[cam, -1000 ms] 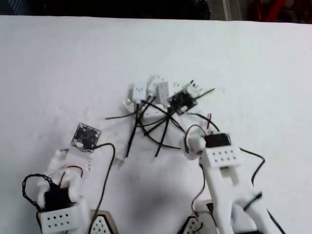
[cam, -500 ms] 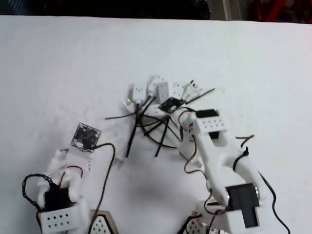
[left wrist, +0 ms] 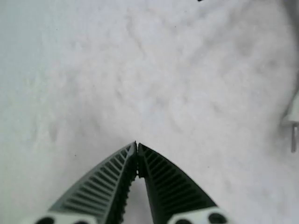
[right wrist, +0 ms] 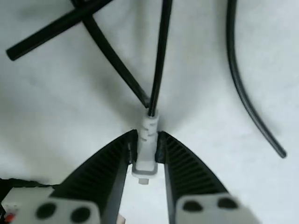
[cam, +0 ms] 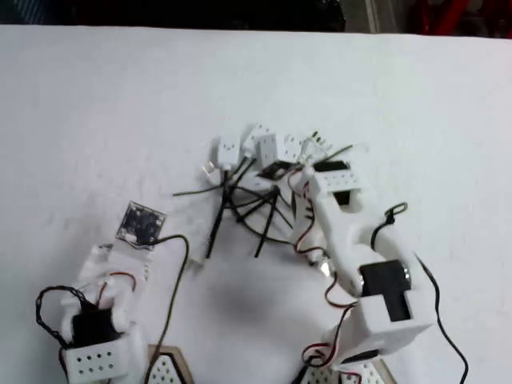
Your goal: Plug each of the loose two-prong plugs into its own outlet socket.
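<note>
High view: the right arm lies stretched across the bench into the tangle of black cords, its jaws down among them and just beside the row of white outlet sockets. The left arm sits folded by the bench's near edge, well apart from that cluster, so the right arm is plainly the nearer one. Left wrist view: this arm's jaws are closed tip to tip with nothing between them, over bare bench, and what looks like a loose plug shows off to one side, apart from them. Right wrist view: the jaws are pinched onto a white two-prong plug — its body sits between them with its long axis along their line, and its black cord leaves from the end that points away from the wrist. The prong end, as far as I can judge, faces back toward the wrist, while the sockets seem to lie out beyond the jaw tips — so the plug probably needs turning end for end before it can enter a socket.
</note>
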`<move>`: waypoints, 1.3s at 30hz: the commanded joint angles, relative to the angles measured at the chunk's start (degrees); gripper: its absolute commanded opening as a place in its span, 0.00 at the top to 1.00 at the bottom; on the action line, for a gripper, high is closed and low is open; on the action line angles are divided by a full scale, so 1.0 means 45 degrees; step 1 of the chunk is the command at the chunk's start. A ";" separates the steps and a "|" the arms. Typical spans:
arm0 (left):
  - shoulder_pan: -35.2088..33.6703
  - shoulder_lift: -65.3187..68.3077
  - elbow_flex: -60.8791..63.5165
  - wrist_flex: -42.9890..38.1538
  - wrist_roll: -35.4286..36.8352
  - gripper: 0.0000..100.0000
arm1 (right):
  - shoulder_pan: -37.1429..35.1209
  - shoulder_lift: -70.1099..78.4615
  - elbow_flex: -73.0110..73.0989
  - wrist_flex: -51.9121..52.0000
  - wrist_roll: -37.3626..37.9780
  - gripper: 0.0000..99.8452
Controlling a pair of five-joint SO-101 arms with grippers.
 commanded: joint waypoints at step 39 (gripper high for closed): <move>0.1690 -0.0029 -0.3575 -0.0234 -0.0137 0.97 | -0.1006 -1.6264 0.6486 -0.6613 -1.1526 0.98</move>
